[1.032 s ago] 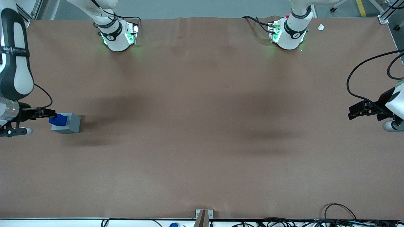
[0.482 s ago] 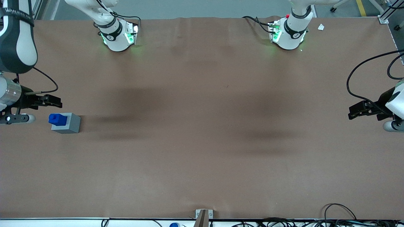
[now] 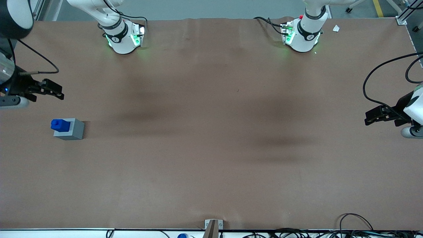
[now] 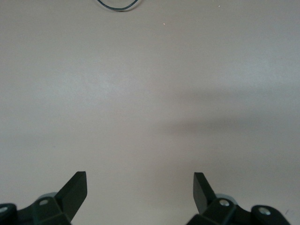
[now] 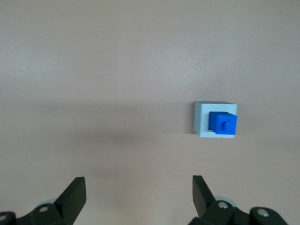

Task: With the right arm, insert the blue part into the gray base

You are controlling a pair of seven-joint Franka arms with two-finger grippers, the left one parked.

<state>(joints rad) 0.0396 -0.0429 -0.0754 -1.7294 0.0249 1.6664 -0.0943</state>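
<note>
Both fingers of my pincer (image 3: 54, 91) gape wide and empty, up and clear of the blue part (image 3: 60, 125), which stands in the gray base (image 3: 70, 129) on the tabletop (image 3: 211, 132). Seems fully seated; I should pull away straight, brushing nothing.

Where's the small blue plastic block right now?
The small bright-blue plastic block stands in the light-gray cube base at the working arm's end of the table; the open black gripper hangs apart from it.
</note>
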